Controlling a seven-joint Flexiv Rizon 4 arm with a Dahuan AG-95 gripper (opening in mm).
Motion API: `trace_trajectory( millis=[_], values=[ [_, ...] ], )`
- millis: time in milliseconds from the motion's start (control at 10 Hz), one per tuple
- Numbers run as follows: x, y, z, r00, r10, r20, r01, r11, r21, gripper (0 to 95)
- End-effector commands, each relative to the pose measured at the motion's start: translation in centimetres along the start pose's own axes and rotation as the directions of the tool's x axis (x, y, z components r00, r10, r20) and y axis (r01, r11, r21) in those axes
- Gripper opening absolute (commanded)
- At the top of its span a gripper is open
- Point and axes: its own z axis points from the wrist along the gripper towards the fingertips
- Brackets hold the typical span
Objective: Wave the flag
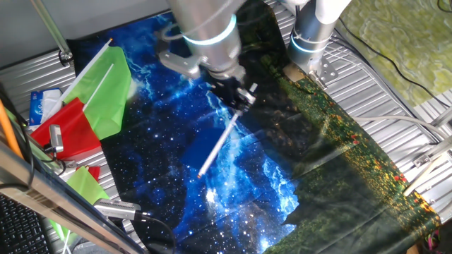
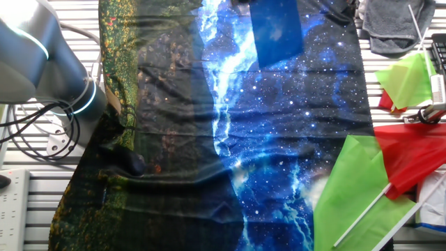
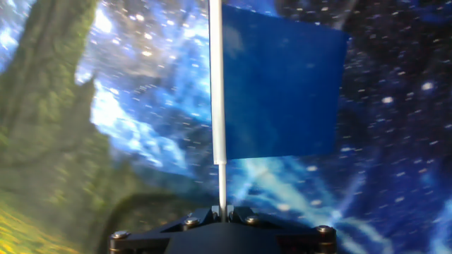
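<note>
Above the starry cloth [image 1: 233, 183], the gripper [image 3: 221, 212] pinches the flag [image 3: 279, 92] by its stick; a hard swing could slip it loose.

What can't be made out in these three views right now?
- Gripper fingertips: the hand view shows them at its bottom edge; in one fixed view they are dark and small.
- The flag: its cloth blends into the blue tablecloth in one fixed view; only the stick reads clearly.
- In the other fixed view the top edge crops the flag, and the gripper is out of frame.
- Hand view background is motion-blurred.
</note>
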Motion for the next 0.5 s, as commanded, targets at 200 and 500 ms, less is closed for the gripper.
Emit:
trace_trajectory(
  millis=[200, 500],
  values=[
    [0.8, 3.6, -1.2, 0.985, 0.170, -0.017, -0.169, 0.985, 0.044, 0.0],
    [5.2, -2.4, -2.3, 0.990, 0.143, -0.015, -0.141, 0.986, 0.084, 0.0]
  ],
)
